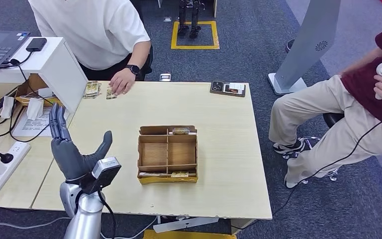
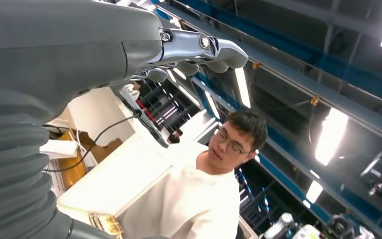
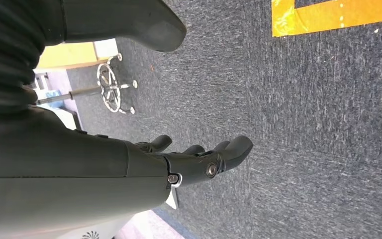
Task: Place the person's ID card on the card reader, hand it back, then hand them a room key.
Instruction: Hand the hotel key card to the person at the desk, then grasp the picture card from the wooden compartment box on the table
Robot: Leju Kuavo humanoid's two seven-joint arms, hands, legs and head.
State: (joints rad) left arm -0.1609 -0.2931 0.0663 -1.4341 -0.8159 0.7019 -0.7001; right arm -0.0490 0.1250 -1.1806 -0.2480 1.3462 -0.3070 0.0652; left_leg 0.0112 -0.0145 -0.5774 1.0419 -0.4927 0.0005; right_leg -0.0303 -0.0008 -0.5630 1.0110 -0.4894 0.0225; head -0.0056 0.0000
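The left hand [image 1: 72, 149] is raised, released, palm open to receive the ID card [image 1: 111, 92]. The right hand [image 3: 199, 162] hangs empty, fingers loosely curved.

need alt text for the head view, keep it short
The robot's left hand is raised open over a wooden table with a divided cardboard box; across it, a person's hand rests by small packets.

divided box [image 1: 167, 154] mid-table [image 1: 229, 164], card reader [image 1: 228, 88] behind it
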